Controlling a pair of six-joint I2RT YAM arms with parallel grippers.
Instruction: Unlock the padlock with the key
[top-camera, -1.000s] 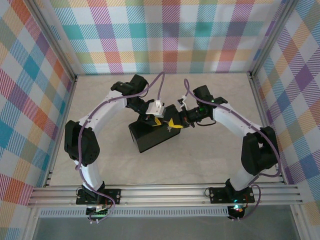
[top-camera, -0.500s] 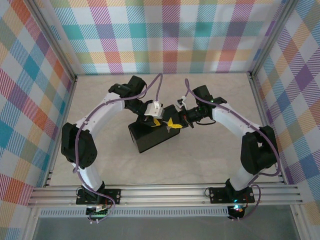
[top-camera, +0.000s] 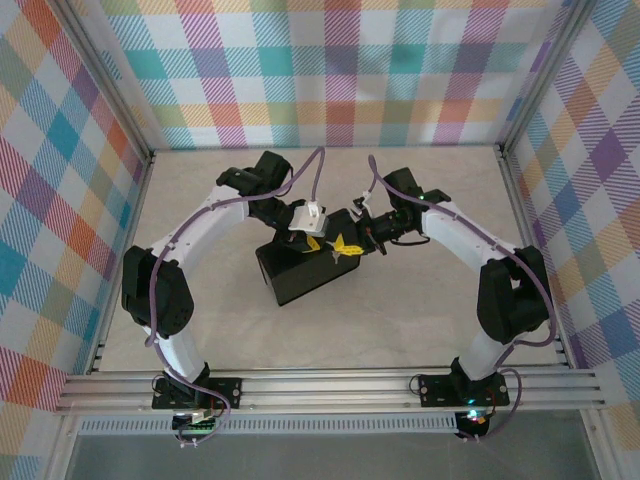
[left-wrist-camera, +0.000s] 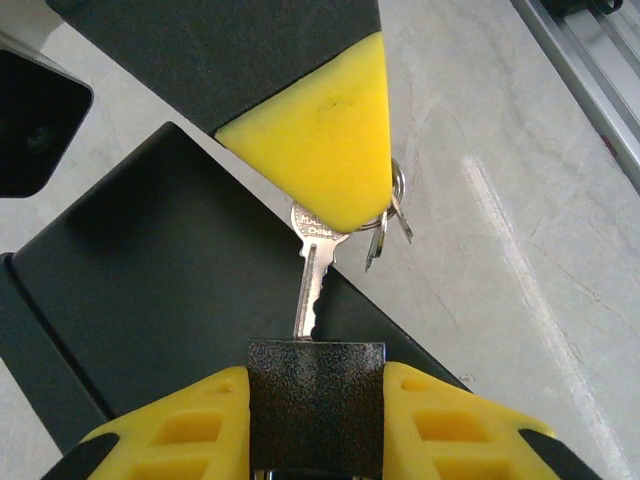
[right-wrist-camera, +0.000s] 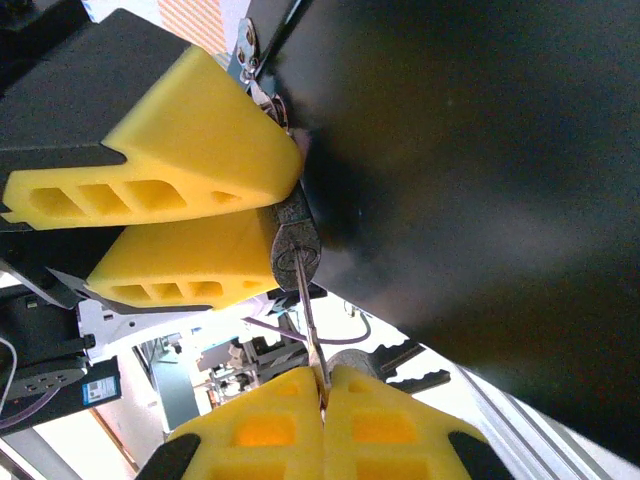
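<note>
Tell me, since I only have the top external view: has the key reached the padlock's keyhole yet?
Observer: In the left wrist view, the key has its tip at the padlock. Most of the blade is outside, and I cannot tell how deep it sits.
Operator: What is holding the padlock?
Observer: The left pincer clamps its black body from both sides.
Operator: And my right grip?
Observer: In the right wrist view, the right pincer is shut on the key, which shows edge-on as a thin line running to the padlock.
</note>
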